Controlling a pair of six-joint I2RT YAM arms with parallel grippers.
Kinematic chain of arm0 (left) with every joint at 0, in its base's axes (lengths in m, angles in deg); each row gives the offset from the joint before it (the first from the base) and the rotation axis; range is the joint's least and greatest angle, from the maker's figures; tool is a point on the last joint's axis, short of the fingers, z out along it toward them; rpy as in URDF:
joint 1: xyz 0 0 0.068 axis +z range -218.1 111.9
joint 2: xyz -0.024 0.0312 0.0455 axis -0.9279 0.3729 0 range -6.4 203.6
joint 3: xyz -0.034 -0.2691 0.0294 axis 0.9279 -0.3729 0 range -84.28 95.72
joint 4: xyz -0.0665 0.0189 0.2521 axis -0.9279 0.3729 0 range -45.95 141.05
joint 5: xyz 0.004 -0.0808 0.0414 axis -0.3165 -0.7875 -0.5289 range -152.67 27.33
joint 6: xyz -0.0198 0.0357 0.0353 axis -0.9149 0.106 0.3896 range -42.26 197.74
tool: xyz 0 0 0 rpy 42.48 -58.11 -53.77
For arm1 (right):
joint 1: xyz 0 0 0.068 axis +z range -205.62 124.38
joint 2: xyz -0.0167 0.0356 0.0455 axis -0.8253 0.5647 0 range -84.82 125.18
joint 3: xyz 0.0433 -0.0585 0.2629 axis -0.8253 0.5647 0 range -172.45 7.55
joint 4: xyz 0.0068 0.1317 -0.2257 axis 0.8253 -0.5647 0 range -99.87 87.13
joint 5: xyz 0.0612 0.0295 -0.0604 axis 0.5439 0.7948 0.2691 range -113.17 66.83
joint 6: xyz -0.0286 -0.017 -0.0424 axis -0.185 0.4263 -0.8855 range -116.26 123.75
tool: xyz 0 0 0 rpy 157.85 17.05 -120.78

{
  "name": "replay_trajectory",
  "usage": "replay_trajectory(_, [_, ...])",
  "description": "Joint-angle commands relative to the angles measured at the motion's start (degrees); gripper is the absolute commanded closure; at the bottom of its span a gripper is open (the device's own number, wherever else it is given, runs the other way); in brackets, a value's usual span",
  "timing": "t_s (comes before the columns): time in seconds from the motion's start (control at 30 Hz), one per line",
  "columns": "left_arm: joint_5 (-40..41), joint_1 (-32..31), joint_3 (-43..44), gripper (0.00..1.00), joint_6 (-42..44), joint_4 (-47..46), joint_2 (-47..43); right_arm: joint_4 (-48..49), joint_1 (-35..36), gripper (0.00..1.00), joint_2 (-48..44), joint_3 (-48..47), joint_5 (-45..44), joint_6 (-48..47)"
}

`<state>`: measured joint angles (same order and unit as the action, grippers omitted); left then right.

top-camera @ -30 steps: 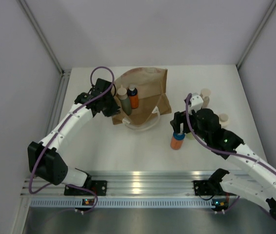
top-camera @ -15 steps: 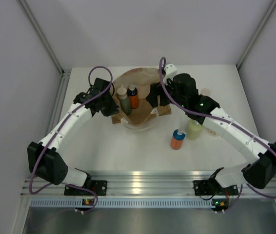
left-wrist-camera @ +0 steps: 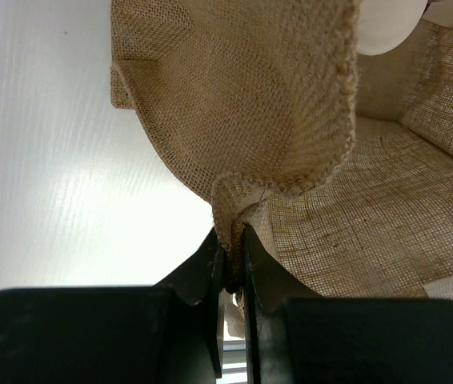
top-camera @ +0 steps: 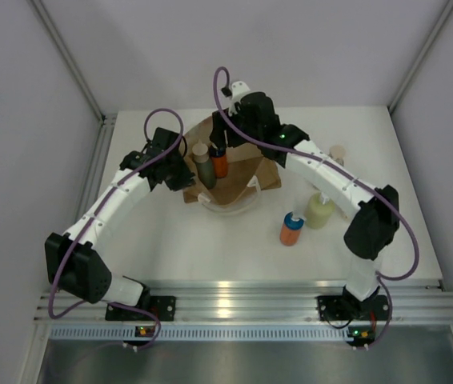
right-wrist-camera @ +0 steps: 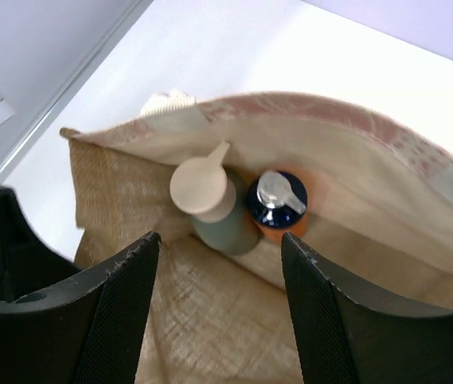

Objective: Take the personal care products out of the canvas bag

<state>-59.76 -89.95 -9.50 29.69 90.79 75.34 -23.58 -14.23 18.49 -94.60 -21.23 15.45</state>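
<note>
Right arm has swung left since half a sec ago: it was beside the canvas bag's right side, and now your right tool [top-camera: 220, 142] sits over the bag opening. Left arm hasn't shifted.

Top view: the canvas bag [top-camera: 250, 170] lies at the far middle of the worktop [top-camera: 170, 240], open at its left part. A white rope handle [top-camera: 230, 210] loops off its near edge. Two bottles are in the bag, side by side. The dark grey-green bottle [top-camera: 205, 170] is on the left and the blue-capped orange bottle [top-camera: 220, 166] touches it on the right. Your left tool [top-camera: 183, 178] is at the bag's left edge. Out on the worktop, right of the bag, the second orange bottle [top-camera: 291, 230] stands upright w/ the yellow-green bottle [top-camera: 319, 210] just beside it. A pale bottle [top-camera: 338, 152] sits farther back, half hidden by the right arm. You can't tell from here whether either tool is spread.

Left wrist: left tool [left-wrist-camera: 230, 268] is pressed together, pinching the bag's [left-wrist-camera: 274, 104] rim fabric btwn both fingers. The weave bunches up above the pinch. Worktop [left-wrist-camera: 50, 176] shows to the left.

Right wrist: right tool [right-wrist-camera: 221, 237] is spread wide, w/ nothing btwn the fingers [right-wrist-camera: 122, 312], touching neither bottle. Past the tips, inside the bag [right-wrist-camera: 210, 328], stand the dark grey-green bottle [right-wrist-camera: 228, 232] w/ its cream cap and the blue-capped orange bottle [right-wrist-camera: 277, 200]. They touch each other and sit against the bag's far wall.
</note>
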Motion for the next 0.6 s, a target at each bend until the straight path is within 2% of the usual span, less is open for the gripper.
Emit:
replay_trajectory(0.0, [2.0, 0.93, 0.28, 1.0, 0.42, 2.57, 0.53, 0.67, 0.45, 0.39, 5.48, -7.17, 2.98, -4.66])
replay_trajectory(0.27, [0.51, 2.07, 0.28, 1.0, 1.38, 2.74, 0.44, -1.96, -0.34, 0.39, 13.75, -14.21, 2.29, -10.11])
replay_trajectory(0.57, [-0.19, 2.51, 0.1, 1.0, 2.08, 3.09, 0.44, -2.32, -1.04, 0.4, 19.03, -15.63, 1.59, -14.07])
